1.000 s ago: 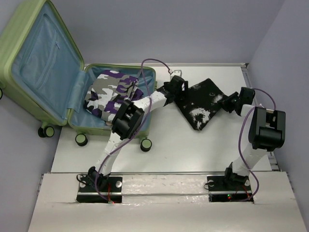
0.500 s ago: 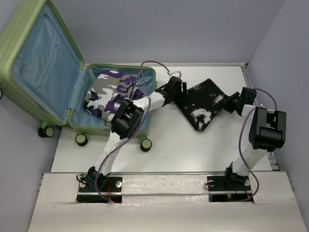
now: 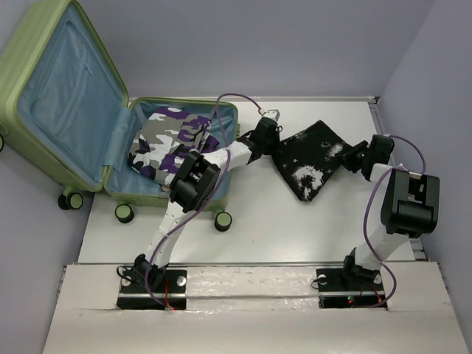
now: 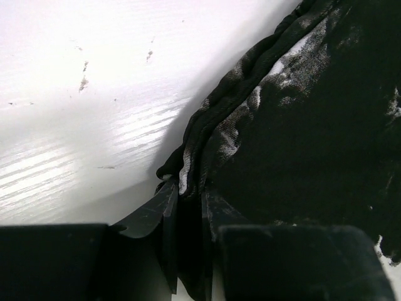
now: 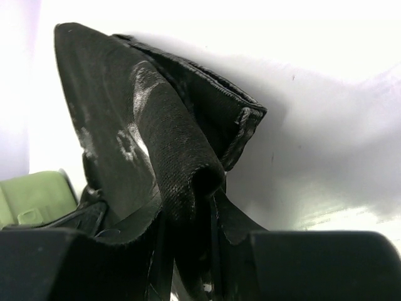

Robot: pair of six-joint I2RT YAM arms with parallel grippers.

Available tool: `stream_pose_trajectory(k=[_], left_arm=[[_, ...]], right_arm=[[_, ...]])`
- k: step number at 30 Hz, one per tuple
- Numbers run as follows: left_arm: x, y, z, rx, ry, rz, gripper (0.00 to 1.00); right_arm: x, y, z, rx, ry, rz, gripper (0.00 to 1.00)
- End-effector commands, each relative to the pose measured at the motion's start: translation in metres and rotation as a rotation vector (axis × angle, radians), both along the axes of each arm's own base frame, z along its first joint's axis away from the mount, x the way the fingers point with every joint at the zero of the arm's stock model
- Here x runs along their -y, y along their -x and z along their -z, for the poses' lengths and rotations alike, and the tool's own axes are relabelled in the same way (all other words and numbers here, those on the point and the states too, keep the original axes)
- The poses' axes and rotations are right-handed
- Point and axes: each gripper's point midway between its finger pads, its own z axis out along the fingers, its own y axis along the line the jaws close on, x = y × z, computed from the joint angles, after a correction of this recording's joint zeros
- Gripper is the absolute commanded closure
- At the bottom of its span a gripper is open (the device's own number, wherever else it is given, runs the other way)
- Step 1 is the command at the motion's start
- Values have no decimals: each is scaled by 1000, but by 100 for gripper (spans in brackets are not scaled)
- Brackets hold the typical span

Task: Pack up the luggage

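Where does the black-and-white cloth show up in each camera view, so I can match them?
Top external: the black-and-white cloth sits centre-right over the white table, between the left gripper and the right gripper.
Left wrist: it fills the right side, its edge clamped in the jaws at bottom centre.
Right wrist: a folded corner at centre-left, clamped at the bottom.
Shared landmark: the white table, seen in all three.

Probably a robotics lab; bare grey walls point(image 3: 295, 44) around a white table point(image 3: 258, 221); robot arms point(image 3: 195, 181) bolted on.
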Motion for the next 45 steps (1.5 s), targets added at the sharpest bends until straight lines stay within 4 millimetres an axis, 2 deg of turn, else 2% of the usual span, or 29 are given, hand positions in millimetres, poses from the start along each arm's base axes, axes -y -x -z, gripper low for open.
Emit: stream_pose_trajectory(k=[1,3,5,9,10,11,16,19,23,24,26,27,28,30,31,32,33,34,35,36,37,38,39,40,41,42,43,44,45], left_arm=[[16,32,7,-52,6,110,94],[20,32,-19,-5,43,114,94],[23,34,-74,74,91,130,94],[22,32,-125,143,92,153,94],[24,28,-144,182,94,159,94],[18,28,-143,167,63,151,94],[0,16,-175,206,71,117,94],[-5,13,-200,225,107,125,94],[-27,7,-236,259,95,91,94],[-41,3,-256,291,100,71,94],[-62,1,-276,315,104,40,94],[-78,5,-299,342,117,21,94],[-104,-5,-301,346,95,-33,94],[-138,-7,-315,369,72,-101,94],[-161,1,-322,373,59,-137,94],[-193,-5,-324,377,40,-204,94],[-215,-4,-329,386,31,-259,94],[-238,7,-349,417,49,-301,94],[-272,4,-328,379,11,-376,94],[-295,17,-341,403,11,-429,94],[-314,22,-340,406,-5,-475,94],[-337,25,-315,364,-52,-541,94],[-371,34,-319,375,-61,-621,88],[-393,39,-295,330,-105,-679,73],[-426,50,-294,321,-120,-765,55],[-443,56,-286,305,-139,-807,22],[-456,63,-278,287,-155,-834,13],[-469,71,-268,263,-185,-877,7],[-473,87,-278,284,-189,-899,3]], right_arm=[[-15,3,-28,104,-33,-55,93],[-17,4,-34,132,-39,-61,93],[-20,8,-43,155,-40,-68,93],[-23,15,-60,195,-34,-78,93],[-25,17,-61,198,-40,-87,93],[-26,18,-63,202,-41,-87,93],[-29,21,-74,231,-42,-103,93],[-34,23,-94,272,-39,-113,93],[-49,21,-123,322,-29,-143,93],[-62,17,-139,352,-22,-175,93],[-75,13,-153,371,-11,-192,93],[-83,10,-161,386,-9,-210,93],[-103,6,-179,416,-5,-246,93],[-127,0,-194,440,-4,-287,93],[-140,-10,-205,460,-5,-311,93],[-170,-9,-211,469,-19,-368,93],[-186,-11,-216,479,-25,-398,93],[-202,-19,-207,458,-29,-421,93],[-233,-19,-226,496,-38,-474,93],[-251,-20,-228,499,-50,-506,93],[-269,-22,-229,498,-56,-535,93],[-288,-29,-209,460,-62,-566,93],[-322,-25,-226,496,-86,-634,93],[-345,-31,-194,436,-95,-686,85],[-379,-29,-213,475,-113,-744,73],[-397,-31,-206,472,-101,-792,62],[-415,-30,-200,458,-101,-848,49],[-428,-25,-179,372,-89,-901,24],[-441,-32,-143,306,-61,-929,16]])
